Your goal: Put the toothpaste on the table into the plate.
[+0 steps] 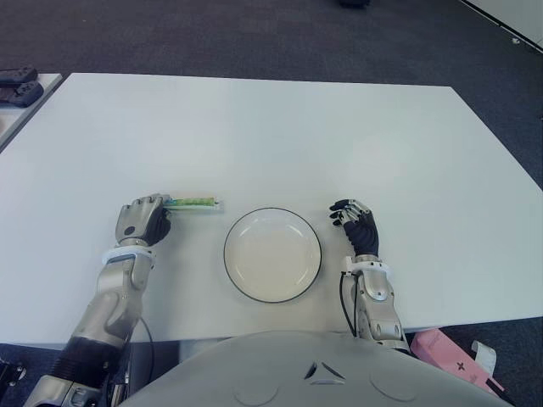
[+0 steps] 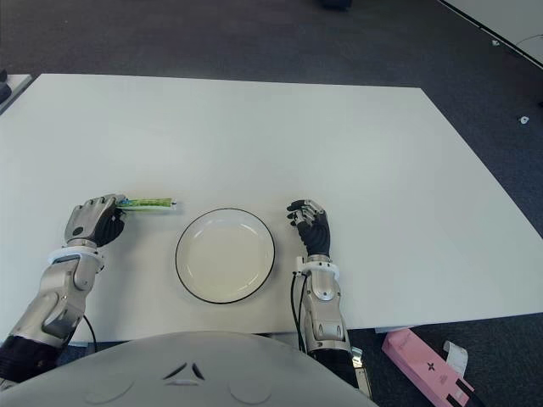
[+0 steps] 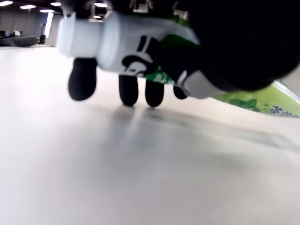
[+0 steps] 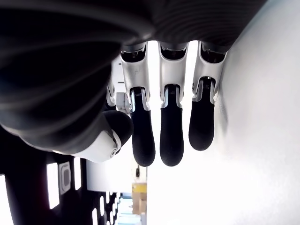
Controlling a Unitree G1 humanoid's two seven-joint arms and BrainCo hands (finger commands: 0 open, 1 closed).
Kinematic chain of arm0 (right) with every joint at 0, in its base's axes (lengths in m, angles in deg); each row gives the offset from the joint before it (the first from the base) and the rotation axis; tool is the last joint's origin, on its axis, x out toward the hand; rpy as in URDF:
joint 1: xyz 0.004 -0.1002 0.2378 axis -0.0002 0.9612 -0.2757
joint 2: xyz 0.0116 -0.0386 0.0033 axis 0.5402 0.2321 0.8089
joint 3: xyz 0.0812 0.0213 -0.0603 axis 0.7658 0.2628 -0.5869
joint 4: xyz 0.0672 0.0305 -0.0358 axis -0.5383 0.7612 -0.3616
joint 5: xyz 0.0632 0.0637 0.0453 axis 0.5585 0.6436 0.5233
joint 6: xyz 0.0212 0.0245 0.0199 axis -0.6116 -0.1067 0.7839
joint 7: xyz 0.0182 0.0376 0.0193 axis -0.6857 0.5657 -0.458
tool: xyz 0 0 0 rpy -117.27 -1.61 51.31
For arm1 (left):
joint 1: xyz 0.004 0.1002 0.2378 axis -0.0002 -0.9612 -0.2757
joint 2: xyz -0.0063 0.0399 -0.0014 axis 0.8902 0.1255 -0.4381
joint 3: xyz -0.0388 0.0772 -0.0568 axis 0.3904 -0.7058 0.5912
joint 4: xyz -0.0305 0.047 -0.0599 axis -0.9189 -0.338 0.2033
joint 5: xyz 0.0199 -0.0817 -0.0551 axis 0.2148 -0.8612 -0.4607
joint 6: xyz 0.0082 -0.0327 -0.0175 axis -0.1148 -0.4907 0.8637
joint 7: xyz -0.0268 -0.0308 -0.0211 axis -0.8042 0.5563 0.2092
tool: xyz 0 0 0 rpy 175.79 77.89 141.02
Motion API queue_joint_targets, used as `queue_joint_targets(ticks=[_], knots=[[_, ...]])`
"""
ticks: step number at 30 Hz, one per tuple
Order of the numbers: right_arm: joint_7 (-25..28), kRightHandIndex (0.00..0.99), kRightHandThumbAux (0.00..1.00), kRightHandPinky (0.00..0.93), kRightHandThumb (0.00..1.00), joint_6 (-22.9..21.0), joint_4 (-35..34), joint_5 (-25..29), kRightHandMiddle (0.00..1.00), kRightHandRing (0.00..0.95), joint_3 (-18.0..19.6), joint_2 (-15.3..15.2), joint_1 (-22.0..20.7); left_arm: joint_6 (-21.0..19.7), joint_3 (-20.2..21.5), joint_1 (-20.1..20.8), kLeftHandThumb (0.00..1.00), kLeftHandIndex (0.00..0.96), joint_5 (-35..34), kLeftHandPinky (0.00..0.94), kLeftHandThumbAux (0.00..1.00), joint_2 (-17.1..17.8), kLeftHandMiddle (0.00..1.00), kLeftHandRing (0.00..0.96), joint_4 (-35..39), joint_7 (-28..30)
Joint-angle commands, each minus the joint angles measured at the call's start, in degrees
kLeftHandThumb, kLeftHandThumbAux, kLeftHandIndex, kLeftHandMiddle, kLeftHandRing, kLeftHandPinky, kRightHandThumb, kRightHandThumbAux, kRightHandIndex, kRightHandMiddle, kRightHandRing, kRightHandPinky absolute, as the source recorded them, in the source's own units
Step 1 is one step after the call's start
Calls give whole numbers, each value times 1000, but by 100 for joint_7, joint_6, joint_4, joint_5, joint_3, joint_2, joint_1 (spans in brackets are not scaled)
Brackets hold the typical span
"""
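Observation:
A green and white toothpaste tube (image 1: 193,203) lies pointing right toward the plate, its capped end inside my left hand (image 1: 144,219). In the left wrist view the fingers (image 3: 127,89) curl round the tube (image 3: 140,51), whose white cap sticks out past them, just over the table. I cannot tell whether the tube's flat tail touches the surface. The white plate (image 1: 273,255) with a dark rim sits a little to the right of the tube, near the table's front edge, with nothing in it. My right hand (image 1: 356,222) shows right of the plate, fingers relaxed and holding nothing.
The white table (image 1: 280,127) stretches far back and to both sides. Dark objects (image 1: 19,85) lie on a second surface at the far left. A pink box (image 1: 445,354) is on the floor past the front right edge.

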Motion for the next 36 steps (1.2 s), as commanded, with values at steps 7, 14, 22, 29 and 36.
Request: queue_joint_targets(ticks=[7,14,22,29,36], knots=[[12,427,730,507,707,-335,420,-6,491,505,25,-19,245,371,252,-258,838,403,-634,721,671,-587,567,722,-202,-613],[-20,428,730,503,707,-387,430,-13,496,505,27,-10,208,541,325,-295,838,405,-838,745,672,-1028,576,737,-116,-1076],[56,428,730,505,707,-302,513,50,495,505,34,-28,156,848,483,-335,839,406,-1230,800,673,-1660,583,773,131,-1670],[97,427,730,516,708,-201,617,74,495,508,41,-41,106,731,510,-536,838,403,-1516,783,675,-2301,581,773,858,-1709],[78,428,731,521,708,-163,691,47,500,513,52,-36,59,1027,385,-618,837,398,-1699,792,676,-2710,580,778,1160,-1707]])
